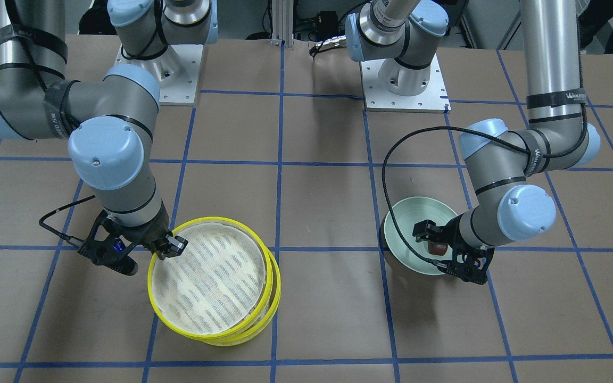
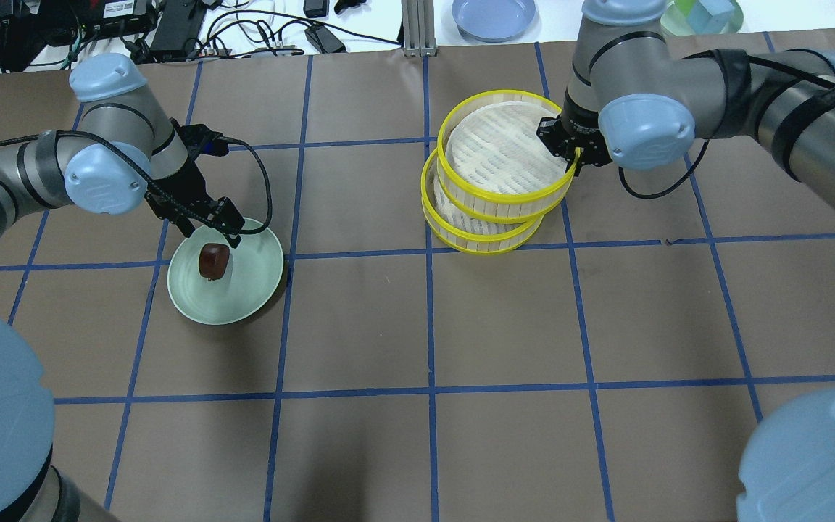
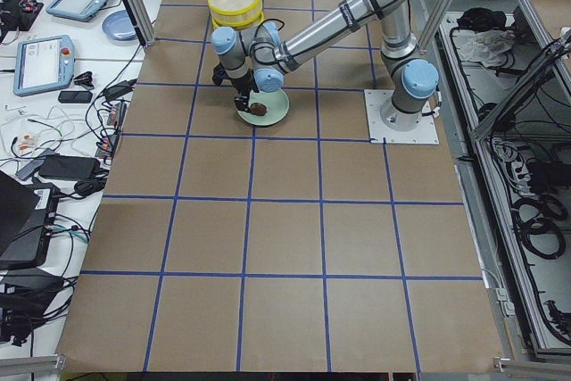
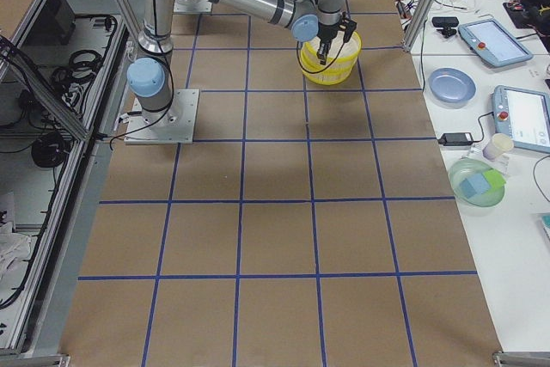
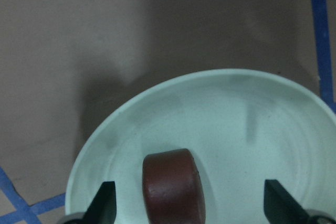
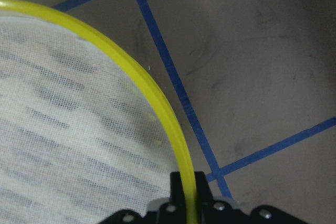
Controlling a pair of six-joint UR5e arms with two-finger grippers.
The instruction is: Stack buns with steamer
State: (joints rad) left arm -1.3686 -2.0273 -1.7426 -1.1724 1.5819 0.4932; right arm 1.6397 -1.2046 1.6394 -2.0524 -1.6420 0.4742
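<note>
The dark reddish-brown bun (image 2: 214, 261) lies on the pale green plate (image 2: 243, 290). My left gripper (image 2: 211, 233) is open just above it, and in the left wrist view its fingertips (image 5: 105, 203) stand on either side of the bun (image 5: 173, 187) without touching. My right gripper (image 2: 568, 156) is shut on the yellow rim (image 6: 152, 103) of the upper steamer tray (image 2: 490, 152). That tray is held offset just above the lower steamer tray (image 2: 483, 235). The upper tray's mesh floor is bare. The cream-white bun is hidden or out of view.
A blue plate (image 2: 493, 16) and a green bowl with blocks (image 2: 700, 14) sit on the white bench beyond the table's far edge, with cables (image 2: 243, 29) at the far left. The two arm bases (image 1: 402, 80) stand at the robot's side.
</note>
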